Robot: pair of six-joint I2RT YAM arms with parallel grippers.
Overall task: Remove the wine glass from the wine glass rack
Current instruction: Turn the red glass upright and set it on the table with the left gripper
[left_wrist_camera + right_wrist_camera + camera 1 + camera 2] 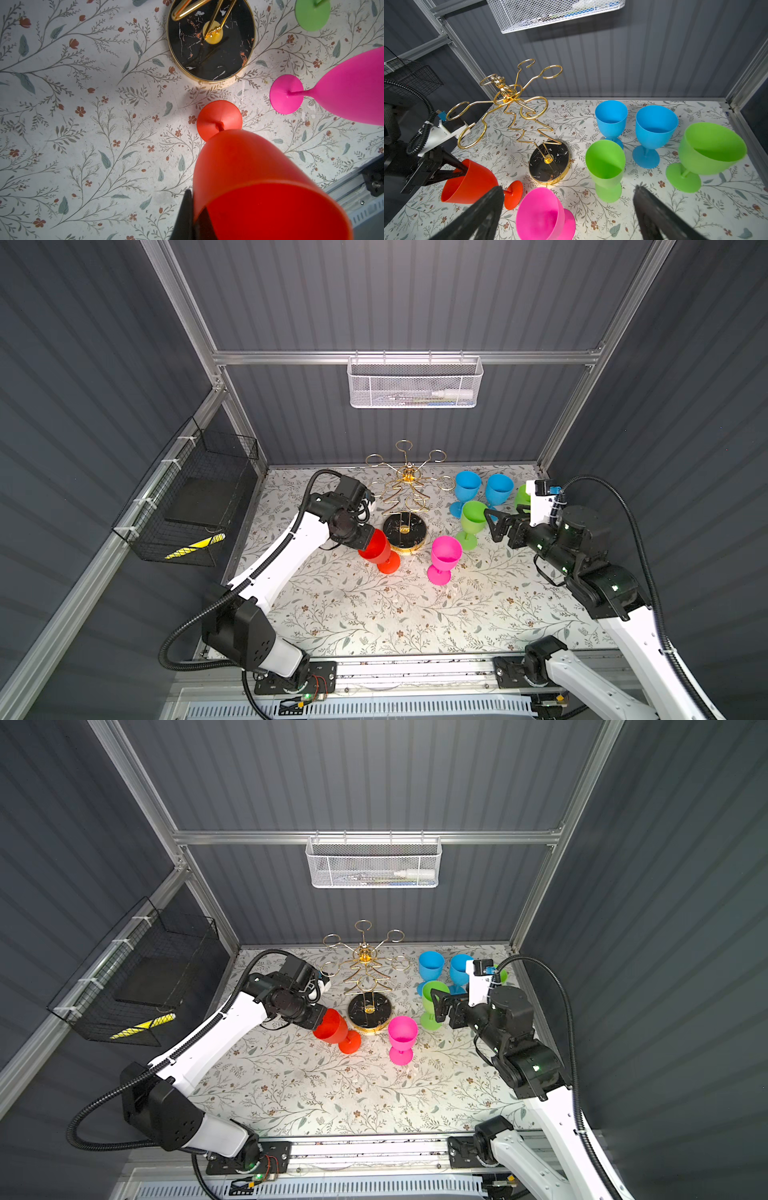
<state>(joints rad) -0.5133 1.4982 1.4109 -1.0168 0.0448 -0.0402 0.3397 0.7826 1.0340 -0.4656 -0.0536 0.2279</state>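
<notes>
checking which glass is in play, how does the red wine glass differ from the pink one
The red wine glass is tilted, its rim pinched by the left gripper; the pink wine glass stands upright, ungripped. In both top views the red one is left of the base of the wine glass rack, the pink one right of it. Both are opaque, stemmed and off the rack.

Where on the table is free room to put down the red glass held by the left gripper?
Widest bare patch: the table front, between the pink glass, the red glass and the front rail. Crowded: right of the wine glass rack, where blue glasses and green glasses stand close.
</notes>
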